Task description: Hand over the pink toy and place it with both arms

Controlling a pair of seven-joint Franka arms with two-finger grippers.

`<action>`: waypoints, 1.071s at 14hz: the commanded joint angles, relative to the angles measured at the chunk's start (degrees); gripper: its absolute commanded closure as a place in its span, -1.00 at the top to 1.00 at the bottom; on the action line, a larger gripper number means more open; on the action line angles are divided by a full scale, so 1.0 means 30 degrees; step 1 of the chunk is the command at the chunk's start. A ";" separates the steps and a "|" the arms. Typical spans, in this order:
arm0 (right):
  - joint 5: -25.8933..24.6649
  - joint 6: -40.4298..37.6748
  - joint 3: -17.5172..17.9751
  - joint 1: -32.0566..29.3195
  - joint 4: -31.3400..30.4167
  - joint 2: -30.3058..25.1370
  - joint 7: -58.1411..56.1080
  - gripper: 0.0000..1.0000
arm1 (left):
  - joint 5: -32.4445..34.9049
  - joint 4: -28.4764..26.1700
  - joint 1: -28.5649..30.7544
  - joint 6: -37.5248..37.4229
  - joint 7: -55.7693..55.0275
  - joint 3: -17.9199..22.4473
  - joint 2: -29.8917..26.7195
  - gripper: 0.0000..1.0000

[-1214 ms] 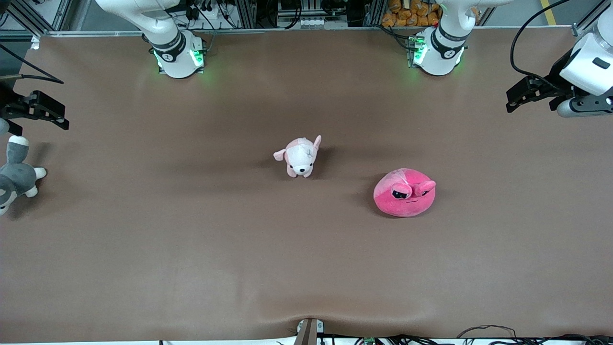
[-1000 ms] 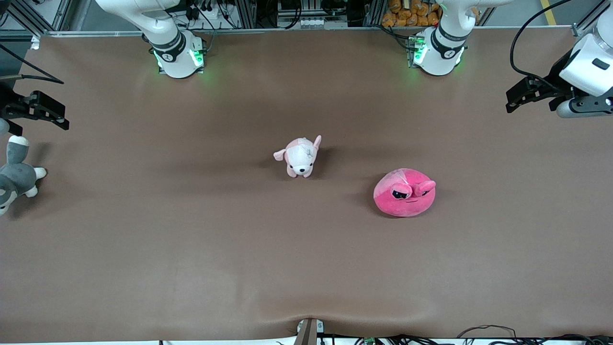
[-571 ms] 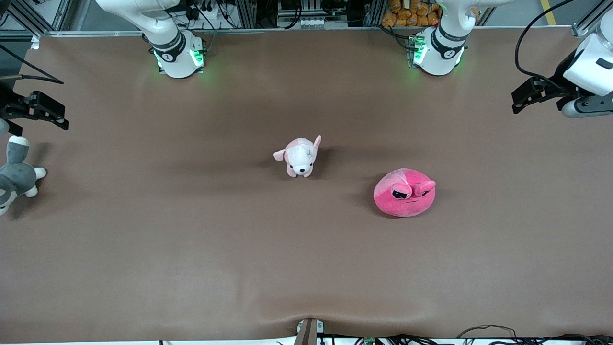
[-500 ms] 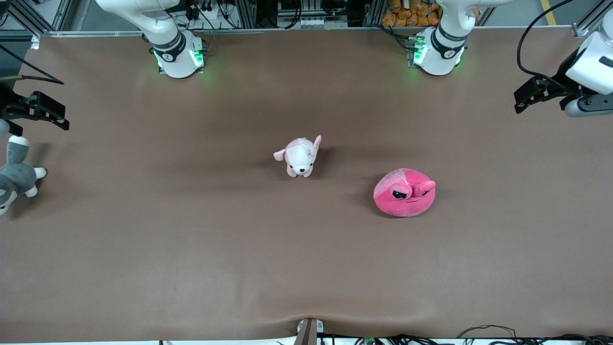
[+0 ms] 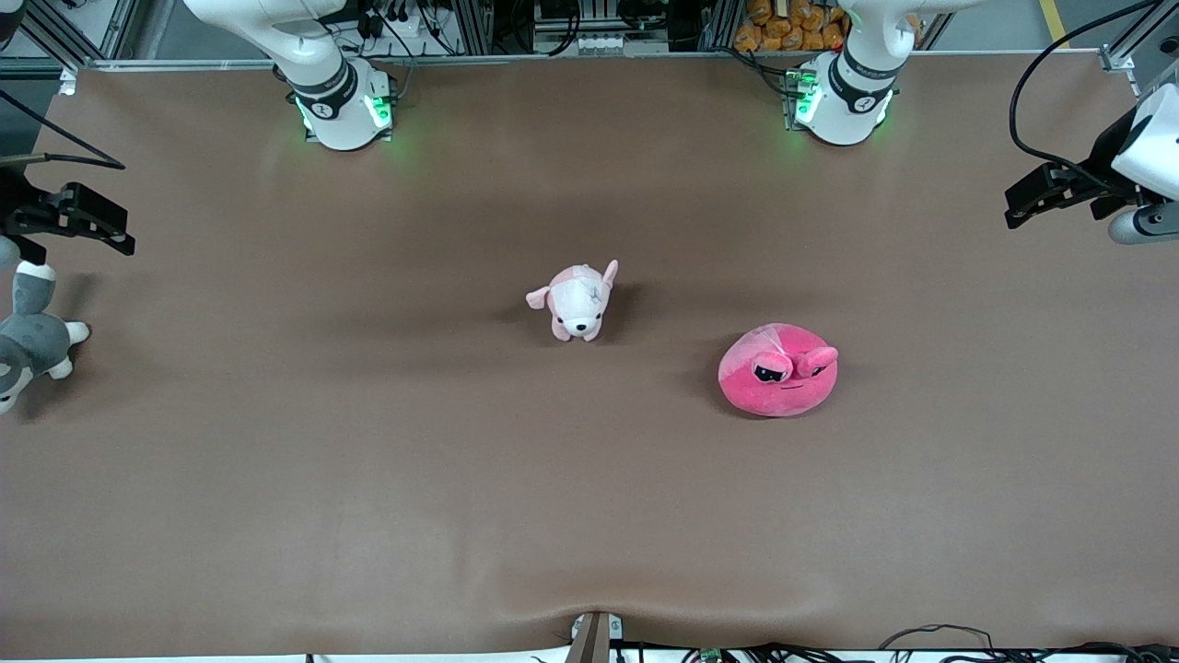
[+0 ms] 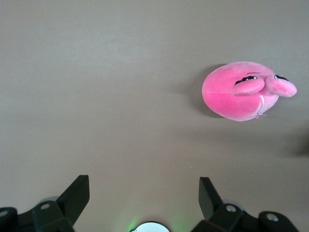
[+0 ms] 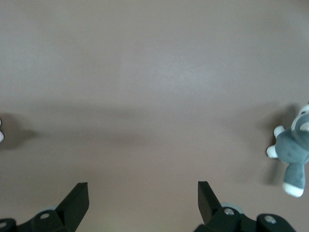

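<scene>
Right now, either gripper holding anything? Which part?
Nothing is held. The left gripper and right gripper are both open and empty above the table; the pink toy lies untouched on it.

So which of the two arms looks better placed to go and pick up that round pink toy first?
Probably the left. The pink toy lies toward its end of the table, and the left gripper, fingers open, already has it in its wrist view. The right gripper hangs above the grey plush.
</scene>
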 commanded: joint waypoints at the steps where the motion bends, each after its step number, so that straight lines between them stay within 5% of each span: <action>1: 0.0267 -0.0202 0.0116 -0.0119 0.0312 0.0150 0.1611 1.00 | 0.0161 0.0390 0.0298 -0.0550 -0.0101 -0.0123 0.0285 1.00; 15: 0.0033 0.0032 0.0086 -0.0675 0.0517 0.1116 0.1525 1.00 | 0.0103 0.0390 0.0591 -0.0579 -0.1534 -0.0240 0.1398 1.00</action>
